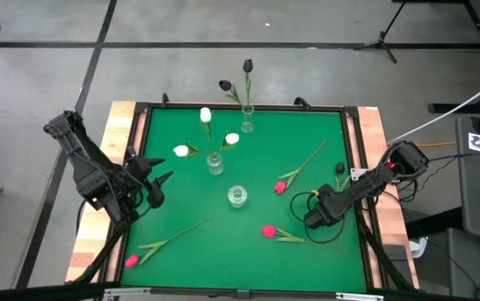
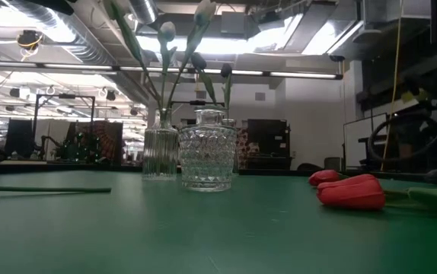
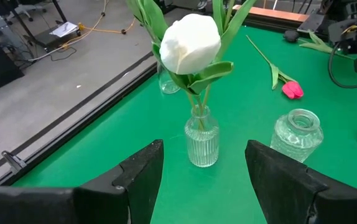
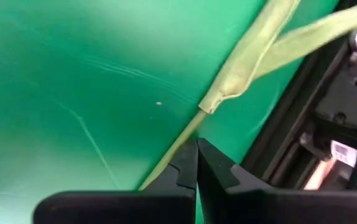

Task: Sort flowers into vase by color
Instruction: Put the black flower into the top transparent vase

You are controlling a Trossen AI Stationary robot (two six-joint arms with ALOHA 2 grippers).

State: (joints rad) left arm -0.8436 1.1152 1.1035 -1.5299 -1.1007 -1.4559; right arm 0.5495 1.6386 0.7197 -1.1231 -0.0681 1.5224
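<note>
A black flower [image 1: 339, 168] lies on the green table along its right edge, and its stem [image 4: 180, 142] and leaf [image 4: 253, 56] show in the right wrist view. My right gripper [image 1: 314, 221] is low over the table, shut, with its tips [image 4: 196, 155] right at that stem. Three pink flowers [image 1: 280, 187] [image 1: 268, 231] [image 1: 131, 261] lie flat on the table. White flowers stand in a ribbed vase [image 1: 215, 163] and black ones in the far vase [image 1: 247, 125]. A round vase [image 1: 237, 196] holds nothing. My left gripper [image 3: 203, 168] hangs open at the left, facing the white flowers. My right gripper's shut fingertips [image 4: 188, 163] come down slanting onto the bare stem of the lying black flower, just below its leaf. The stem runs past the tip of one finger and behind it. Whether the tips touch it, I cannot tell.
The table's raised black frame [image 4: 290, 106] runs close beside the stem, with the arm's mount beyond it. A cable loop [image 1: 307, 197] hangs by the right gripper. Open green surface lies between the vases and the near edge.
</note>
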